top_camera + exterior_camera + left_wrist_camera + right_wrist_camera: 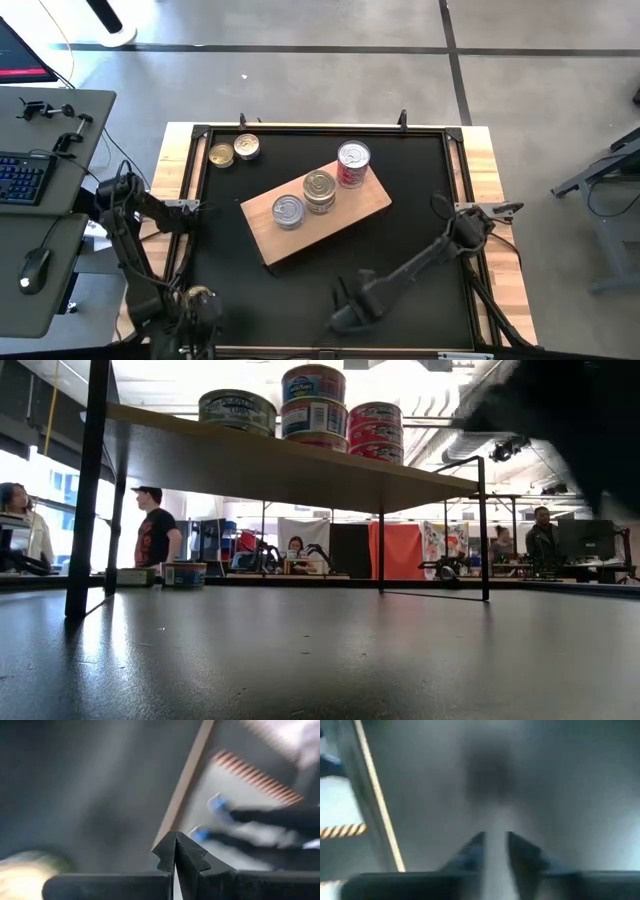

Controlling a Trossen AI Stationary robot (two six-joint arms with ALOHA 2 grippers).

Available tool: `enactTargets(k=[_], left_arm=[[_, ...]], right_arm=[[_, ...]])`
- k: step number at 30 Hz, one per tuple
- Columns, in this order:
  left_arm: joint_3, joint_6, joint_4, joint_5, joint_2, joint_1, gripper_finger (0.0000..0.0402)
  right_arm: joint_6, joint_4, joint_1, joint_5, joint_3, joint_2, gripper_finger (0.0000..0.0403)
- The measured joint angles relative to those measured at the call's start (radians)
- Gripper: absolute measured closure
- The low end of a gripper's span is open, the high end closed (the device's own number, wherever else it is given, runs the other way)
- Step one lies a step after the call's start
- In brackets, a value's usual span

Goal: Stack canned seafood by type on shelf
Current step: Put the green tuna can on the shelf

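The wooden shelf (pixel 345 215) lies slantwise on the black bench (pixel 400 250), near its middle and toward the far edge. Three groups of tins stand in a row along it: a single silver-topped tin (pixel 288 211) at the left end, a stack with a gold-grey top (pixel 319 188) in the middle, and a taller stack with red labels (pixel 353 163) at the right end. In the low view these show as one flat tin, a stack of tins beside it and a red-labelled stack. Two gold-topped tins (pixel 234 150) sit touching each other on the bench at its far left corner, off the shelf.

The right tool (pixel 345 300) hangs over the bench near its front edge, its fingers (pixel 525 855) close together with a narrow gap, holding nothing. The left tool (pixel 176 851) is moving at the front left corner, its fingers pressed together and empty
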Motion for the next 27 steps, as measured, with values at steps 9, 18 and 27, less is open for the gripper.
enactTargets(k=[9,18,27], left_arm=[[-0.080,0.118,-0.044,0.153,0.001,-0.050,0.0401],[-0.124,0.098,-0.188,0.197,0.029,-0.056,0.0401],[-0.160,0.014,-0.202,0.263,0.044,-0.044,0.0402]], right_arm=[[0.443,0.511,0.191,-0.093,-0.375,-0.096,0.0399],[0.826,0.647,0.343,0.143,-0.569,-0.227,0.0402],[0.916,0.651,0.426,0.240,-0.597,-0.240,0.0403]])
